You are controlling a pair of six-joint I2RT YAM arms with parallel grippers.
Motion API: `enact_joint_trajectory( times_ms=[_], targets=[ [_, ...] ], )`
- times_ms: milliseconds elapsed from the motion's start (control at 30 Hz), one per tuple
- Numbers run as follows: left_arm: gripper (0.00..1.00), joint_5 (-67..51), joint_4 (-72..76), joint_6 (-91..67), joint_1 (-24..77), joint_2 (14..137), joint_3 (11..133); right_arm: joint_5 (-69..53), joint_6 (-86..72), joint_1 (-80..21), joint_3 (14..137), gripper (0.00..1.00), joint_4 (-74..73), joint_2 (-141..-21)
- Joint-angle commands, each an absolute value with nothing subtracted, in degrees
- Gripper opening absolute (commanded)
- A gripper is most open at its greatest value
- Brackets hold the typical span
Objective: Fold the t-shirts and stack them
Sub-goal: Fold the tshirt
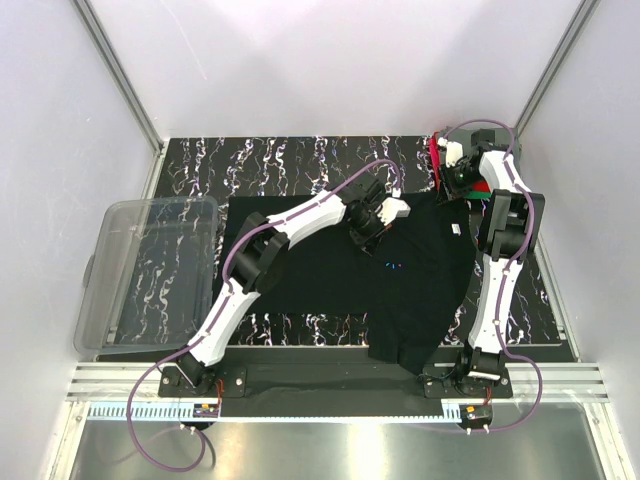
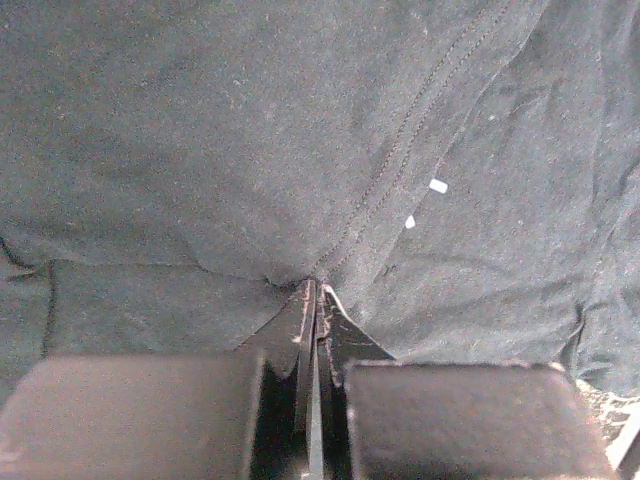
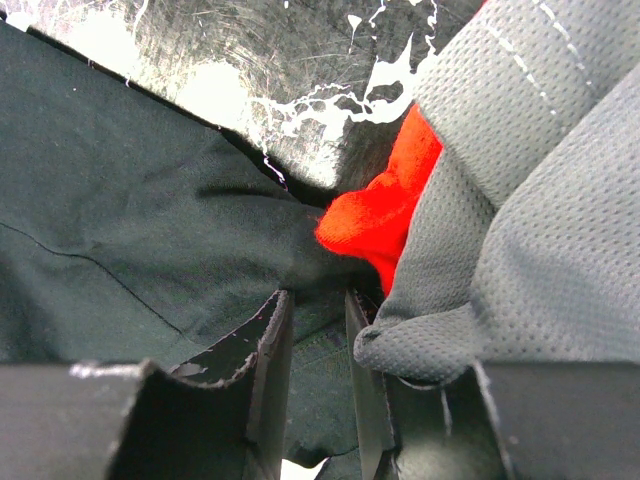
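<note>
A black t-shirt [image 1: 400, 285] lies spread over the dark marbled table, with a small white tag [image 1: 454, 229] and a tiny blue logo [image 1: 392, 265] on it. My left gripper [image 1: 362, 236] sits at the shirt's upper middle. In the left wrist view it [image 2: 315, 296] is shut on a puckered pinch of the black cloth [image 2: 300, 150]. My right gripper [image 1: 462, 186] is at the shirt's far right corner, next to red [image 1: 435, 156] and green [image 1: 483, 189] shirts. Its jaws [image 3: 318, 300] are open over the black cloth [image 3: 130, 230], beside red [image 3: 385, 215] and grey [image 3: 540, 200] shirts.
A clear plastic bin [image 1: 150, 270] stands at the table's left edge. White walls with metal posts [image 1: 120, 80] close in the back and sides. A metal rail [image 1: 330, 385] runs along the near edge by the arm bases.
</note>
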State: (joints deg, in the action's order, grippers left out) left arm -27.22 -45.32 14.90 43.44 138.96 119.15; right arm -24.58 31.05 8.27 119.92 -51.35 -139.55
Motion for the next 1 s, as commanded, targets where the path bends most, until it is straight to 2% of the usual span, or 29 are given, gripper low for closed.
enact_joint_trajectory(
  times_ms=[0,367,567,633,767,867,967],
  targets=[
    [0.0,-28.91,-45.0,15.38,42.72,137.64,120.24,-21.45,32.43,8.7,118.65,0.35,-49.22,-140.18],
    [0.0,-31.29,-45.88,16.61,42.63,131.93,113.21,-20.57,31.73,8.7,119.0,0.35,-48.78,-140.63],
    [0.01,-25.85,-47.2,19.86,42.19,126.06,109.96,-20.57,31.46,8.7,118.04,0.35,-48.69,-136.16],
    [0.1,-21.73,-48.33,21.44,41.57,123.33,108.55,-20.74,32.16,8.7,116.37,0.38,-48.17,-132.21],
    [0.3,-16.0,-49.39,25.74,39.38,112.8,104.25,-21.96,36.2,8.61,107.16,0.45,-41.94,-114.85],
    [0.38,-11.79,-49.57,28.91,37.01,106.38,97.84,-24.25,44.19,8.44,96.53,0.48,-38.85,-105.33],
    [0.38,-7.48,-49.57,31.37,33.85,101.97,90.54,-19.63,48.51,7.65,88.43,0.49,-39.02,-101.09]
  ],
)
